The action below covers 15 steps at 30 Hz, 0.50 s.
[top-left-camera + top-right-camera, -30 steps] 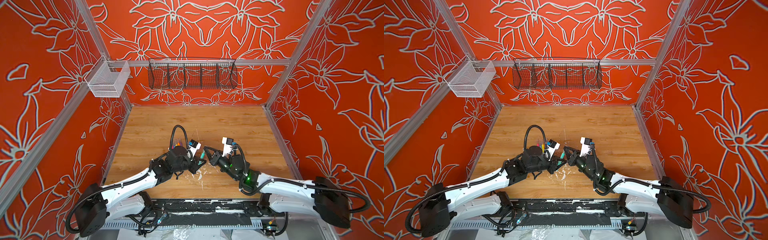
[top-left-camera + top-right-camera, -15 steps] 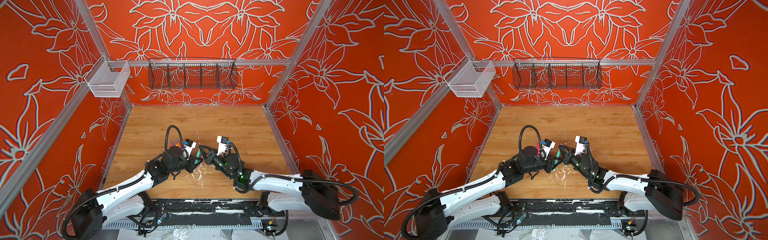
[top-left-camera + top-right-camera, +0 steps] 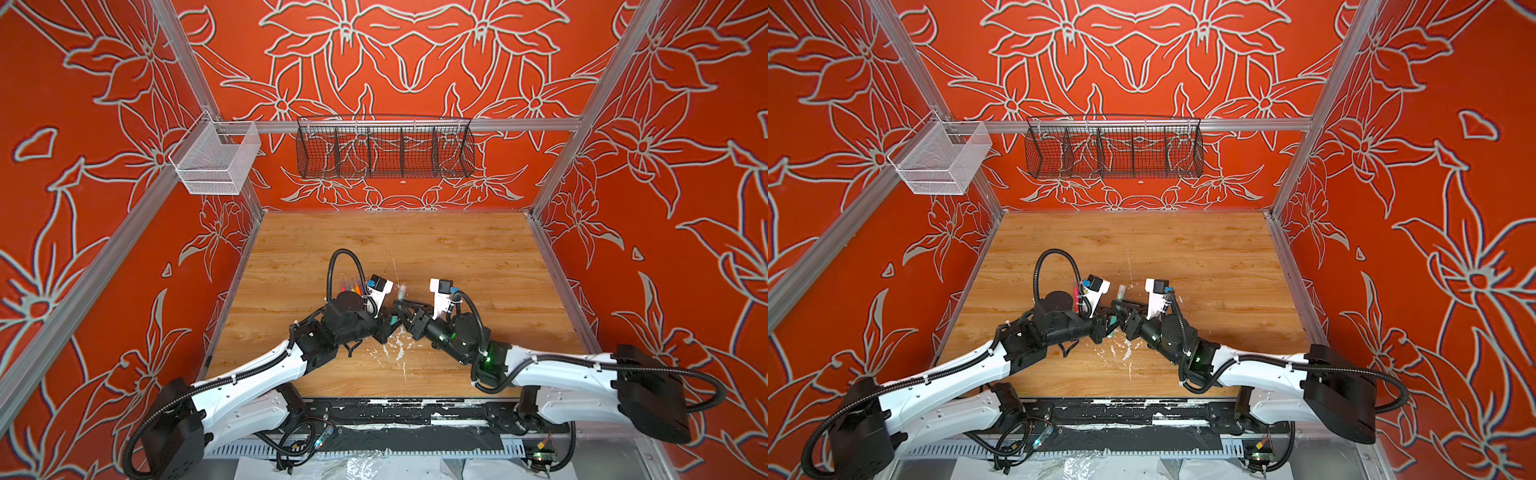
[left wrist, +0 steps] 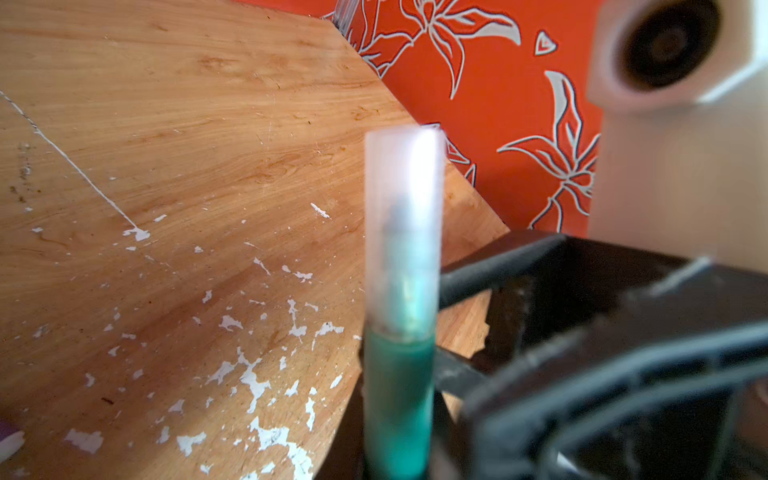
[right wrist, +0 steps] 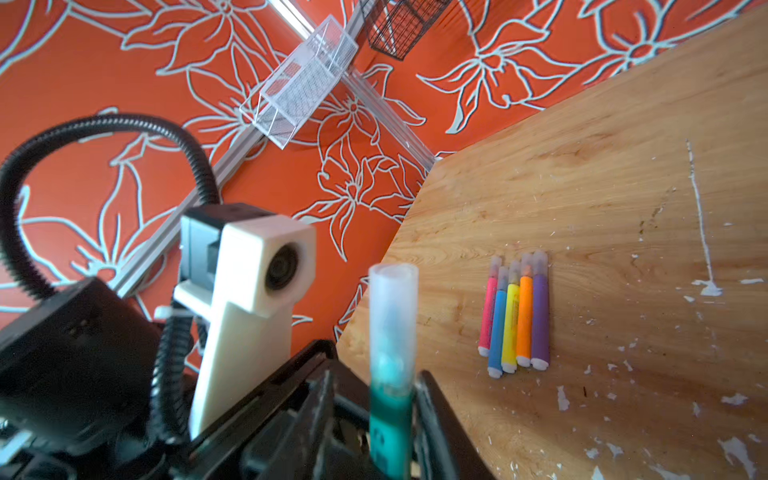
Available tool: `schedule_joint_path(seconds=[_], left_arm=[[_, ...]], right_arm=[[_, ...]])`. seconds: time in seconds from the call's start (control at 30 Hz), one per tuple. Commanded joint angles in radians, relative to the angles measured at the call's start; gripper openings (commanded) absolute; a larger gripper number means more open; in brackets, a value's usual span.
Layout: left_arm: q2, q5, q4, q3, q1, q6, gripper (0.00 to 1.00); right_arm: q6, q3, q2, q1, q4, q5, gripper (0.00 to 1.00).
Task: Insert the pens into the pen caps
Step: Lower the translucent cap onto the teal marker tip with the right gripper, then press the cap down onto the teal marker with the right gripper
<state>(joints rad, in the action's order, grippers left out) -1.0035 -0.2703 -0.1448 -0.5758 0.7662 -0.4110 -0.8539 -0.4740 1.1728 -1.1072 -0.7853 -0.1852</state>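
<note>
Your left pincer [image 3: 388, 328] clenches the capped green pen [image 4: 397, 395]; your right pincer [image 5: 374, 386] stands released around it. Five capped pens [image 5: 515, 316] lie left of centre on the bench [image 5: 623, 187].

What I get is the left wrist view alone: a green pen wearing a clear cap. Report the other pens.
Observer: Five pens lie side by side on the table: pink, blue, yellow, orange, purple.
Operator: State whether they are capped.
Observer: In the right wrist view each wears a clear cap.
Operator: Place them for me.
Observer: In a top view the row lies just beyond the wrist of the left arm, toward the back wall, partly hidden by it.
</note>
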Motion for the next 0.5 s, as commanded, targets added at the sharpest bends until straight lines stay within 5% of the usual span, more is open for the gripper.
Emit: schedule_joint_path(seconds=[0.0,0.33,0.47], left_arm=[[0.008,0.0,-0.068,-0.019,-0.001,0.017,0.0],[0.04,-0.004,-0.072,-0.015,-0.001,0.019,0.0],[0.037,-0.006,-0.075,-0.015,0.001,0.022,0.0]], right_arm=[[0.007,0.017,-0.041,-0.008,0.073,0.004,0.41],[0.042,0.023,-0.234,-0.01,0.238,-0.078,0.6],[0.065,-0.082,-0.266,-0.01,0.396,-0.099,0.57]])
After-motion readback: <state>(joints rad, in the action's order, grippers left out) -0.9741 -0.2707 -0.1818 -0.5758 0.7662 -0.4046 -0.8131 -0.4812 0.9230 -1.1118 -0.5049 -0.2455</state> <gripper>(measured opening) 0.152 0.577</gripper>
